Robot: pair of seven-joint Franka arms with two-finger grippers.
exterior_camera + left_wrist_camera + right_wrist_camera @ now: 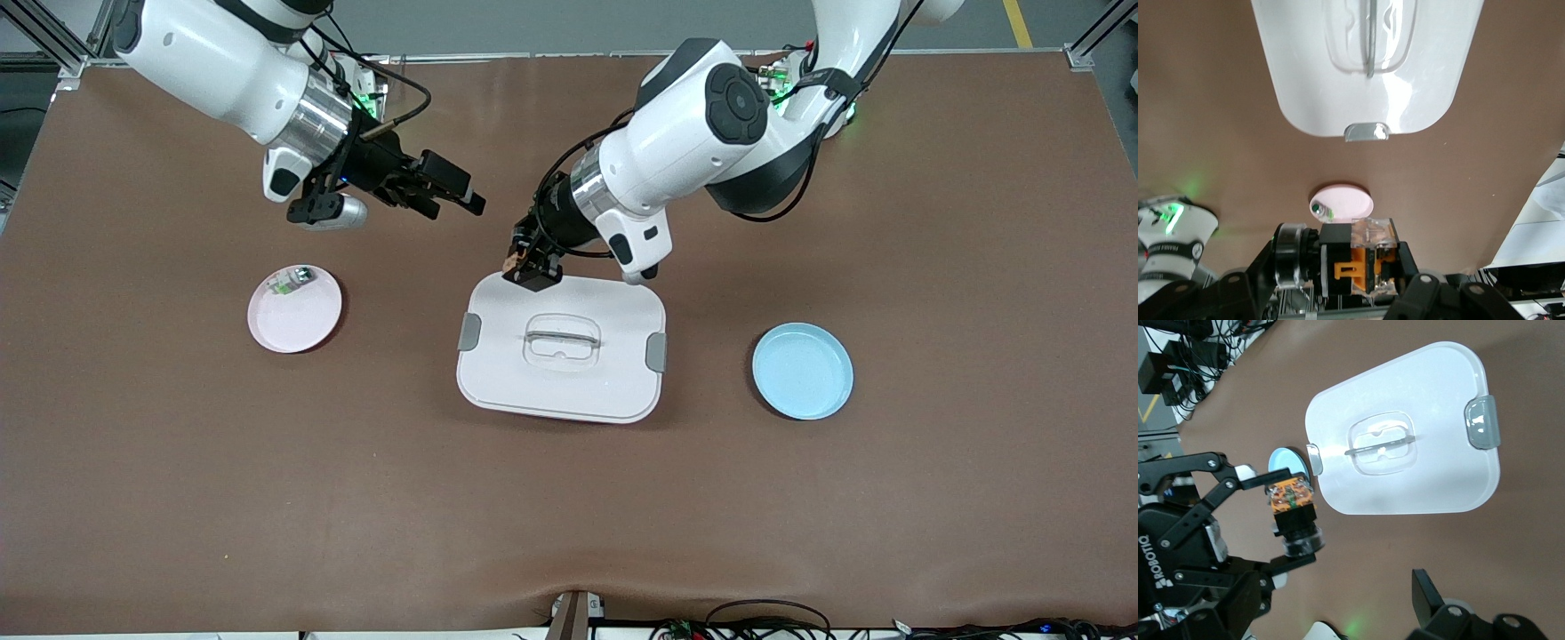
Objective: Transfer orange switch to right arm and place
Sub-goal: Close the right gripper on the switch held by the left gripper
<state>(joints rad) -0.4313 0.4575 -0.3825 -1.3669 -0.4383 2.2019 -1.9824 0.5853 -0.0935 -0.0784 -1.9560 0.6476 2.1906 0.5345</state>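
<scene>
I had the left gripper (pixel 532 269) clamped on the orange switch (pixel 1365 263), its jaws closed on the part's ends, hanging just over the edge of the white lidded box (pixel 562 347) that faces the robot bases. In the left wrist view the switch lay crosswise between the jaws, black body and round cap toward one end and the orange, clear-topped block at the other.

The right gripper (pixel 442 197) hung in the air over bare surface toward the right arm's end, its jaws apart and empty. As I judged it, the handover turned on that gap: the switch sat off the open jaws' tips toward the box, near but not yet between them. In the right wrist view the round cap end sat against one of the left gripper's fingers.

The pink plate (pixel 294 308) with the small white-and-green part (pixel 292 281) lay under the right arm's reach. The blue plate (pixel 802 371) sat empty toward the left arm's end. Nothing stood between the two grippers.
</scene>
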